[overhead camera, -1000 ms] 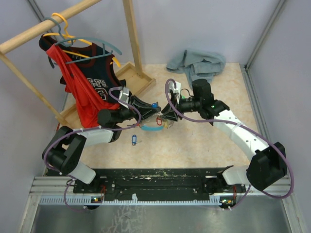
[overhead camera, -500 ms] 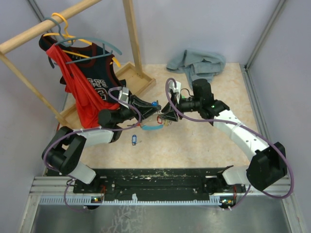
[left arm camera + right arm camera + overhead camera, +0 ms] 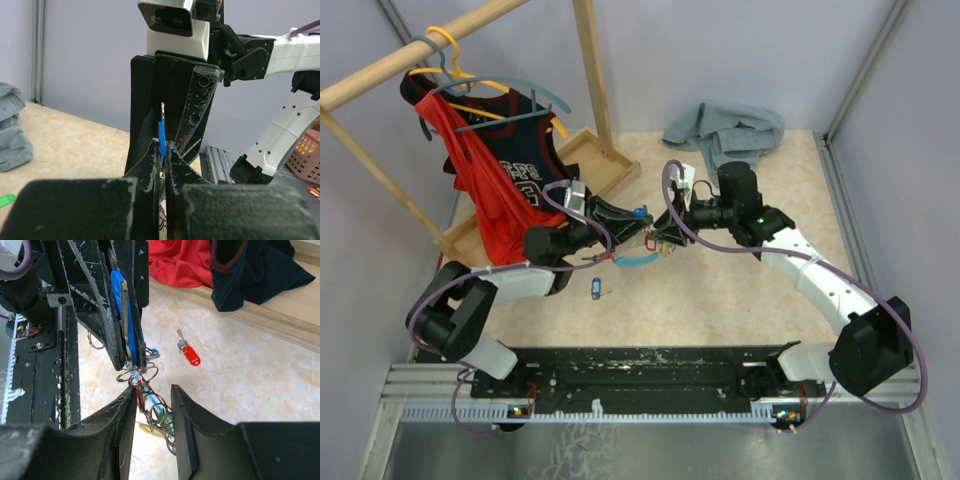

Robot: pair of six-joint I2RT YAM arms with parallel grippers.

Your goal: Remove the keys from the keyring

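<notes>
Top: my L end effector (image 3: 638, 224) & R end effector (image 3: 661, 236) meet above tabletop (image 3: 740, 290), keyring (image 3: 654, 246) hanging between them.
L wrist: L end effector clenched on blue tag (image 3: 161, 135).
R wrist: R end effector released, straddling keyring (image 3: 145, 375). Keys (image 3: 152, 410) dangle below: prob. light, stiff, slippery, so pinch a key's flat.

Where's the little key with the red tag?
Right wrist view: the small silvery red-tagged key lies loose on the beige table, between the keyring bunch and the wooden rack base.
</notes>
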